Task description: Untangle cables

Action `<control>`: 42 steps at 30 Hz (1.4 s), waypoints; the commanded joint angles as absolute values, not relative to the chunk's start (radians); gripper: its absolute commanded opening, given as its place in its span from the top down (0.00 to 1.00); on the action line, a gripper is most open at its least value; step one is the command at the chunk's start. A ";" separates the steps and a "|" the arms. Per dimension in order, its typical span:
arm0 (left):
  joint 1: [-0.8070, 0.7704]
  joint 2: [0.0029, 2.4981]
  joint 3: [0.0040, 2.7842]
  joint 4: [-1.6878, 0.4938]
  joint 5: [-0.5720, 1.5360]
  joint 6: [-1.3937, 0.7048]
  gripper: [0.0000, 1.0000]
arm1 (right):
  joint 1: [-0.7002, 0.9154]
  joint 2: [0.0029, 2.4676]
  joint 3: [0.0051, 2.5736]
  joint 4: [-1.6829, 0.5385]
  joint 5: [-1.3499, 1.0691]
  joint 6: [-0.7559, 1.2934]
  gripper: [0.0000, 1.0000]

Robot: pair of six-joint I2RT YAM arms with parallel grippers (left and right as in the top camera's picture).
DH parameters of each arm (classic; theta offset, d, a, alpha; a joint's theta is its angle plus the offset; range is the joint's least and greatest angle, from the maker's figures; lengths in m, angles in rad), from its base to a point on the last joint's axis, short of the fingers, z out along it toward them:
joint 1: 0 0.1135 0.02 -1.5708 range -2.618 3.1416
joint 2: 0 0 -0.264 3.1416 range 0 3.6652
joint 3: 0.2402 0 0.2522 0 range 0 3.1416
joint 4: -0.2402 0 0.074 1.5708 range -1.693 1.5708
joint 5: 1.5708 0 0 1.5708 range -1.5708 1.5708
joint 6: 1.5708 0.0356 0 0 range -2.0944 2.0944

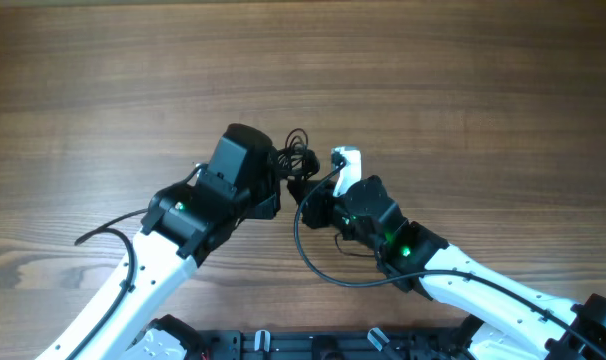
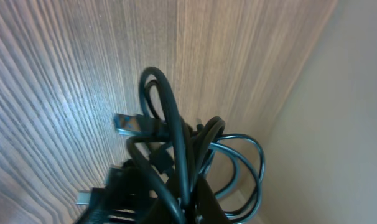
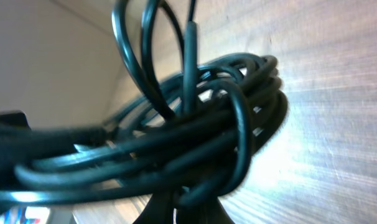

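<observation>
I'm seeing left pincer (image 1: 281,173) clenching the knotted bundle of thin black cables (image 1: 299,153) from 8 o'clock, right pincer (image 1: 302,189) clenching from 5 o'clock.

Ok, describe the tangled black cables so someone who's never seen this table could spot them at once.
On the brown wooden table, look mid-table where the left gripper and right gripper meet. Both pinch a small bundle of thin black cables. Unlike the thicker black arm cable curving nearby, it's a knot of fine loops.

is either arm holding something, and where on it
Both grip the cables, bundled: left gripper at the bundle's left edge, right gripper apparently at its lower strands.
</observation>
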State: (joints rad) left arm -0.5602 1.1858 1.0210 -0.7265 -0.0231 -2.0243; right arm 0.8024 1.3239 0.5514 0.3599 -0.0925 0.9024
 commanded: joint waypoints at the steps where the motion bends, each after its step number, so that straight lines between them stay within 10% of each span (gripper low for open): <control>1: -0.516 1.174 1.032 -0.723 -0.046 -2.177 0.96 | 0.788 1.338 0.548 0.263 -0.213 0.802 0.95; 23: -0.399 1.174 1.032 -0.741 -0.140 -2.051 0.96 | 0.694 1.333 0.549 -0.207 -0.273 0.762 0.96; 26: -0.389 1.174 1.032 -0.741 -0.138 -2.053 0.96 | 0.614 1.331 0.549 -0.296 -0.249 0.762 0.82; 27: -0.390 1.174 1.032 -0.741 -0.131 -2.053 0.96 | 0.560 1.331 0.549 -0.312 -0.259 0.762 0.43; 30: -0.390 1.174 1.032 -0.741 -0.096 -2.053 0.96 | 0.505 1.331 0.549 -0.269 -0.323 0.759 0.03; 42: -0.398 1.174 1.032 -0.745 0.089 -1.992 0.96 | 0.500 1.332 0.549 0.146 -0.340 1.042 0.00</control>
State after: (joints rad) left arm -0.3962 1.1873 1.0203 -0.7418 0.0227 -2.0174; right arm 0.5011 1.3247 0.5457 0.1272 -0.4507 0.8276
